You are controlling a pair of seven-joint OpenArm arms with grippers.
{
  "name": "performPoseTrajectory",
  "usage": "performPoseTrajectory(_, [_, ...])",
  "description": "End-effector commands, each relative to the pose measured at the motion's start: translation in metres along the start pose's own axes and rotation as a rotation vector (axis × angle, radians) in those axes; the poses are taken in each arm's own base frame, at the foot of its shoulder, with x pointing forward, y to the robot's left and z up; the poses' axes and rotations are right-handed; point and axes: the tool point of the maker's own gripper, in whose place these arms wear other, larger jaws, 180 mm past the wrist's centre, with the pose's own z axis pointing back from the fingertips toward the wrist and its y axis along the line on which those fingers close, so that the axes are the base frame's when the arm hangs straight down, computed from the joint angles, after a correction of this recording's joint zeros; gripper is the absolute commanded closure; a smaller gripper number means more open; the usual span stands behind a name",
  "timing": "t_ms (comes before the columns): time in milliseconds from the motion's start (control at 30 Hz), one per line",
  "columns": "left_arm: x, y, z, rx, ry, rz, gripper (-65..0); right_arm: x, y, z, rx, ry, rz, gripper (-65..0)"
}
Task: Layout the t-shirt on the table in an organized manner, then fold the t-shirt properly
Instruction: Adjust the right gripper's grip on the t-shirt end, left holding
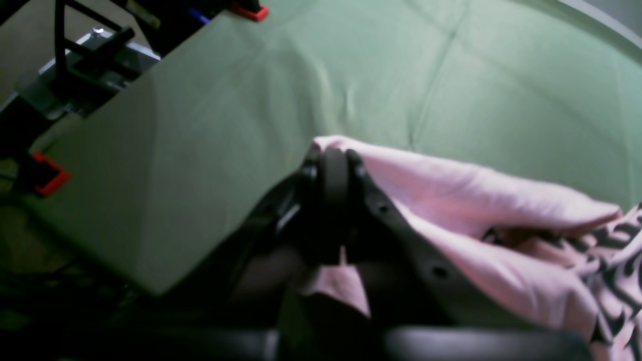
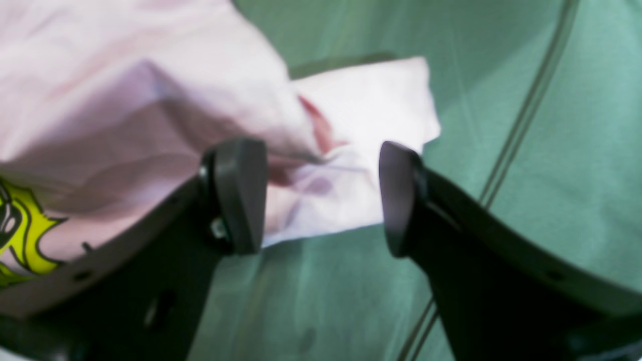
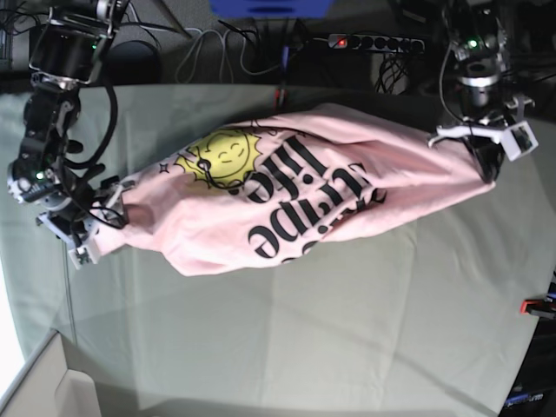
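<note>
The light pink t-shirt [image 3: 347, 200] lies stretched lengthwise across the table [image 3: 304, 339], its black lettering and yellow sun graphic [image 3: 217, 156] facing up. At the right end of the base view, my left gripper [image 3: 485, 169] is shut on a bunched edge of the shirt. The left wrist view shows its fingertips [image 1: 333, 160] pressed together on pink cloth [image 1: 476, 200]. My right gripper [image 3: 100, 228] is at the shirt's other end, and its jaws [image 2: 321, 195] stand wide apart. A loose pink corner [image 2: 361, 115] lies on the table beyond them, gripped by neither finger.
A power strip [image 3: 373, 42] and cables run along the far side behind the table. A red clamp [image 3: 532, 306] sits at the right edge. Two more clamps [image 1: 249, 10] [image 1: 50, 173] mark a table corner near the left arm, beside a metal stand [image 1: 90, 60].
</note>
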Motion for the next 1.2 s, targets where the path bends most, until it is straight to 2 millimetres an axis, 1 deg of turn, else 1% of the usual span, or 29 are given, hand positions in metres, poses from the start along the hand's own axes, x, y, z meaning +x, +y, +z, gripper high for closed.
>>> performPoseTrajectory(0, [0.014, 0.0, 0.0, 0.0, -0.053, -0.004, -0.1, 0.025, -0.008, 0.005, -0.012, -0.077, 0.011, -35.6])
performPoseTrajectory(67, [0.014, 0.0, 0.0, 0.0, -0.054, -0.003, -0.1, 0.017, -0.005, 0.005, -0.006, -0.062, 0.008, -35.6])
performPoseTrajectory(167, [0.015, 0.0, 0.0, -0.001, -0.056, -0.002, -0.1, 0.018, 0.002, 0.002, 0.008, -0.069, -0.003, -35.6])
performPoseTrajectory(200, [0.018, -0.002, -0.003, -0.002, -0.066, 0.001, -0.1, 0.018, 0.002, 0.002, 0.008, -0.071, -0.004, -35.7])
performPoseTrajectory(367, [0.022, -0.003, -0.006, -0.004, -0.077, 0.006, -0.1, 0.025, 0.033, -0.006, 0.075, -0.068, 0.055, -35.8])
performPoseTrajectory(433, [0.022, -0.004, -0.006, -0.004, -0.078, 0.009, -0.1, 0.027, 0.04, -0.008, 0.09, -0.069, 0.074, -35.7])
performPoseTrajectory(500, [0.022, -0.004, -0.006, -0.004, -0.078, 0.009, -0.1, 0.03, 0.043, -0.009, 0.098, -0.073, 0.082, -34.9])
performPoseTrajectory(533, [0.021, -0.004, -0.006, -0.004, -0.076, 0.009, -0.1, 0.032, 0.045, -0.009, 0.101, -0.078, 0.086, -32.8])
performPoseTrajectory(567, [0.019, -0.004, -0.006, -0.003, -0.072, 0.009, -0.1, 0.035, 0.048, -0.009, 0.109, -0.09, 0.094, -28.8])
performPoseTrajectory(600, [0.018, -0.003, -0.006, -0.002, -0.069, 0.009, -0.1, 0.038, 0.051, -0.009, 0.114, -0.105, 0.099, -24.1])
performPoseTrajectory(633, [0.016, -0.003, -0.006, -0.001, -0.064, 0.009, -0.1, 0.042, 0.053, -0.01, 0.118, -0.119, 0.105, -17.7])
performPoseTrajectory(667, [0.015, -0.003, -0.007, 0.0, -0.06, 0.009, -0.1, 0.049, 0.051, -0.009, 0.115, -0.138, 0.106, -10.6])
performPoseTrajectory(700, [0.014, -0.002, -0.007, 0.001, -0.057, 0.009, -0.1, 0.052, 0.05, -0.011, 0.115, -0.138, 0.103, -4.0])
performPoseTrajectory(733, [0.014, -0.002, -0.007, 0.0, -0.057, 0.008, -0.1, 0.05, 0.05, -0.014, 0.119, -0.126, 0.098, 0.0])
performPoseTrajectory(833, [0.014, -0.002, -0.007, 0.0, -0.057, 0.008, -0.1, 0.056, 0.042, -0.021, 0.119, -0.119, 0.084, 0.0])
performPoseTrajectory(933, [0.017, -0.003, -0.006, -0.002, -0.066, 0.008, -0.1, 0.059, 0.029, -0.02, 0.097, -0.118, 0.095, 0.0])
performPoseTrajectory(1000, [0.017, -0.003, -0.006, -0.002, -0.066, 0.008, -0.1, 0.074, 0.023, -0.018, 0.085, -0.143, 0.109, 0.0])
performPoseTrajectory(1100, [0.018, -0.003, -0.006, -0.002, -0.067, 0.009, -0.1, 0.107, 0.01, -0.012, 0.057, -0.202, 0.118, 0.0])
performPoseTrajectory(1167, [0.018, -0.003, -0.006, 0.0, -0.067, 0.009, -0.1, 0.125, -0.003, -0.007, 0.03, -0.217, 0.137, 0.0])
